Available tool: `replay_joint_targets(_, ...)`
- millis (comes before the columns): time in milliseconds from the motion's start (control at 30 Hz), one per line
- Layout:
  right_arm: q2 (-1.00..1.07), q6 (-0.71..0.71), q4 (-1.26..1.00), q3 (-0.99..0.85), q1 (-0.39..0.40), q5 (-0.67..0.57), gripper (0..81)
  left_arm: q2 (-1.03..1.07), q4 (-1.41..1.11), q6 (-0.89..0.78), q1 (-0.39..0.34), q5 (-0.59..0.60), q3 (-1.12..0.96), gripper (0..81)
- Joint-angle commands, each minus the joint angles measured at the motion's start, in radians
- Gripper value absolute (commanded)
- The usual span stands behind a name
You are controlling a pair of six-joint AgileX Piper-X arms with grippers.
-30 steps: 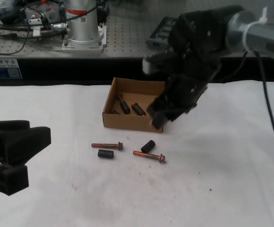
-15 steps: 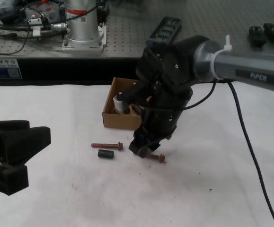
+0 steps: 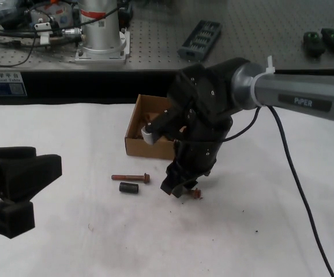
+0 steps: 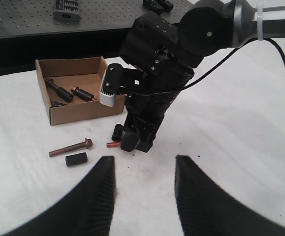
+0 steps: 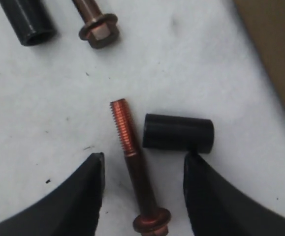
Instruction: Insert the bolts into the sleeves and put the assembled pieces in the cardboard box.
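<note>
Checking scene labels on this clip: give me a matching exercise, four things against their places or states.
Column one:
1 right gripper
2 left gripper
3 cardboard box
4 far bolt

Column two:
A holds assembled pieces
B jaws open either side of the near bolt
C jaws open, nothing between them
D lying loose beside a sleeve

Pairs: 1-B, 2-C, 3-A, 4-D

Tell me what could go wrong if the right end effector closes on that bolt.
The sleeve lies right beside the bolt, by one fingertip of the open right end effector; closing may catch or knock it too.
The bolt lies flat on the white cloth, so it might roll or slip out.
The cardboard box is close; the arm may nudge it.
</note>
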Motion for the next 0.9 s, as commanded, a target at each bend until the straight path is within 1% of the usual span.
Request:
replay_joint_targets(0,0.005,0.001,-0.009,0.000,-0.009,-0.007,36.1,-0.008,-0.008,-0.009,0.001,-0.010,-0.008,29.3)
replay_joint_targets(133,0.011,0.008,0.016,0.000,-0.027,-0.019,25.3,-0.008,-0.008,-0.009,0.001,-0.010,-0.008,29.3)
replay_joint_targets(200,0.011,0.008,0.020,0.010,-0.033,-0.019,21.6,-0.008,-0.008,-0.009,0.001,-0.010,-0.008,29.3)
replay_joint_targets(400,0.011,0.008,0.068,0.011,-0.033,-0.019,20.8,-0.008,-0.008,-0.009,0.001,-0.010,-0.008,29.3)
replay_joint_targets(467,0.011,0.008,0.079,0.011,-0.033,-0.019,18.8,-0.008,-0.008,-0.009,0.001,-0.010,-0.008,29.3)
replay_joint_targets(500,0.009,0.008,0.085,0.011,-0.031,-0.019,16.9,-0.008,-0.008,-0.009,0.001,-0.010,-0.008,29.3)
replay_joint_targets(633,-0.013,0.008,0.100,0.011,-0.013,-0.012,2.8,-0.008,-0.008,-0.009,0.001,-0.010,-0.008,29.3)
replay_joint_targets(667,-0.022,-0.003,0.100,0.011,-0.008,-0.011,0.3,-0.008,-0.008,-0.009,0.001,-0.010,-0.008,29.3)
replay_joint_targets(767,-0.050,-0.054,0.130,0.011,0.011,0.008,5.1,-0.008,-0.008,-0.009,0.001,-0.010,-0.008,29.3)
replay_joint_targets(867,-0.081,-0.073,0.169,0.011,0.032,0.007,5.1,-0.008,-0.008,-0.007,0.001,-0.010,-0.008,29.3)
